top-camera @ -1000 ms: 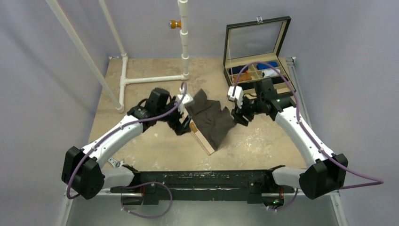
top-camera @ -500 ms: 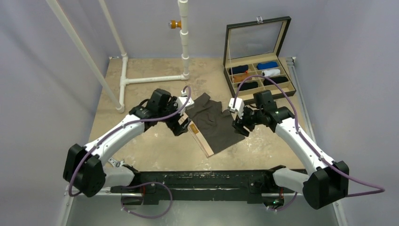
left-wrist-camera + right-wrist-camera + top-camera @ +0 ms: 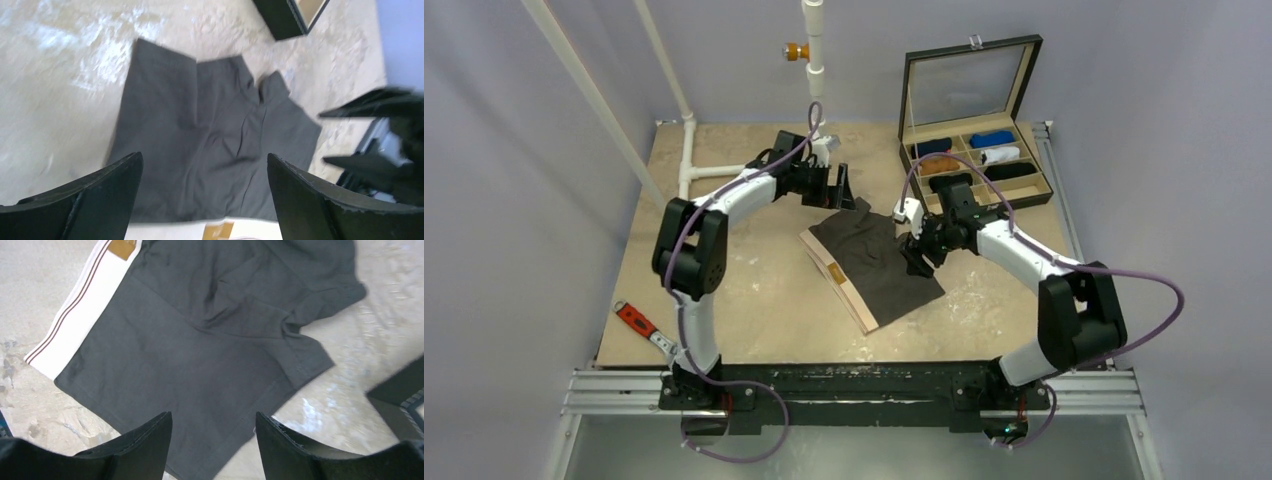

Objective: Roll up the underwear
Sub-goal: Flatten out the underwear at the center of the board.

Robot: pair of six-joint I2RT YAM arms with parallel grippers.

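Observation:
The underwear (image 3: pixel 876 262) lies spread flat on the table, dark charcoal with a pale waistband (image 3: pixel 836 282) along its left edge. It also shows in the left wrist view (image 3: pixel 210 145) and the right wrist view (image 3: pixel 200 355). My left gripper (image 3: pixel 842 190) is open and empty, above the garment's far edge. My right gripper (image 3: pixel 916 252) is open and empty, over the garment's right edge. Neither touches the fabric.
A black compartment box (image 3: pixel 1034 190) with its lid up stands at the back right, holding several rolled garments. A white pipe frame (image 3: pixel 724 168) stands at the back left. A red-handled tool (image 3: pixel 636 320) lies at the near left edge.
Both grippers let go of the underwear, which now lies flat. The left arm swung back to the far edge. The right gripper came down over the right edge.

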